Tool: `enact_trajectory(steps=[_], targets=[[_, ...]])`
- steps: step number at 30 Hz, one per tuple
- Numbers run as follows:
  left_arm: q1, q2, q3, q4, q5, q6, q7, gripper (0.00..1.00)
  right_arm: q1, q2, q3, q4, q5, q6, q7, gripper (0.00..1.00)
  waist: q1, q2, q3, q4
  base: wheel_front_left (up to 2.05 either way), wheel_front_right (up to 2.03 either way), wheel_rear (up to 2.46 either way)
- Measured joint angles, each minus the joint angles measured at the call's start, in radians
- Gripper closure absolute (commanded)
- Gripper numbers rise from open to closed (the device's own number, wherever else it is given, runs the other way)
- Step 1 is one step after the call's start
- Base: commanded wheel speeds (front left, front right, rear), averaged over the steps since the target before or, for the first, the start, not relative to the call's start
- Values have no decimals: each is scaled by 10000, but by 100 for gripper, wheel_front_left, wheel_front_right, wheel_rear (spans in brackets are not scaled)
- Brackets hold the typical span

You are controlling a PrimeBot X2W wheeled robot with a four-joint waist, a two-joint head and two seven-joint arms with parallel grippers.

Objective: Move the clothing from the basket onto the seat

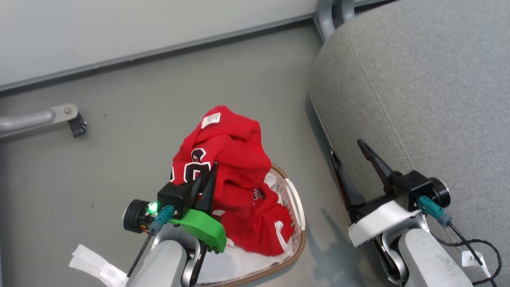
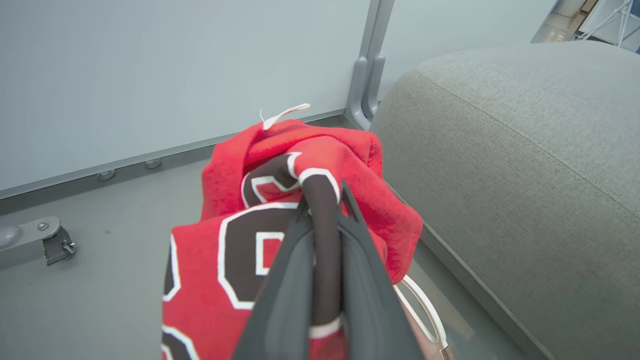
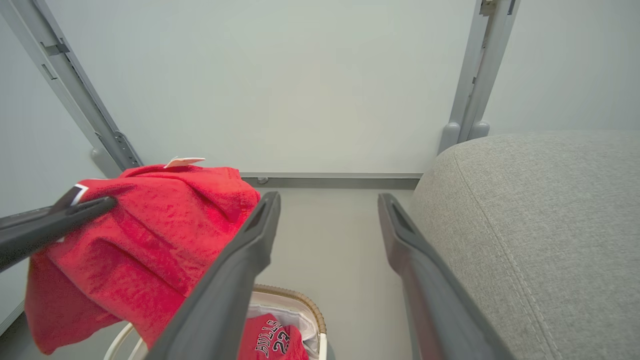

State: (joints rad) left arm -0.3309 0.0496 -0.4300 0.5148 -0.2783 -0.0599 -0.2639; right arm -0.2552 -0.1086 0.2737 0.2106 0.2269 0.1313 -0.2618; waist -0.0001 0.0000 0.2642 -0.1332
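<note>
**Above the basket (image 1: 301, 238), one jersey (image 1: 235, 155) held clear**

We judge the carry wants height and a swing to the right, so the hanging hem clears the basket rim before it reaches the seat (image 1: 418, 79). Our left end effector (image 1: 208, 175) is clamped on a fold of the red jersey, and the cloth drapes around and below it. Our right end effector (image 1: 346, 148) stands wide open, empty, beside the seat.

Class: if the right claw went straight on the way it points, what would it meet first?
Probably the pale wall; the open right claw would pass beside the grey fabric seat. Depth unclear.
</note>
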Motion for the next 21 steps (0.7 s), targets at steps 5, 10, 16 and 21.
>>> enact_trajectory(steps=[5,10,16,21], targets=[[141,-2,234,-926,-203,0,0,100,281,27,-10,100,-12,-2,0,0,0,0,-559,193,0,0,0],[241,-4,430,-1699,-328,-27,0,100,496,92,81,190,-12,-2,0,0,0,0,-978,293,0,0,0],[322,-2,460,-2385,-401,-77,0,100,667,61,627,360,-56,-2,-2,0,0,0,-1313,316,0,0,0],[391,-4,359,-2508,-575,-38,0,100,576,-184,2019,408,21,0,0,0,0,0,-1519,345,0,0,0]])
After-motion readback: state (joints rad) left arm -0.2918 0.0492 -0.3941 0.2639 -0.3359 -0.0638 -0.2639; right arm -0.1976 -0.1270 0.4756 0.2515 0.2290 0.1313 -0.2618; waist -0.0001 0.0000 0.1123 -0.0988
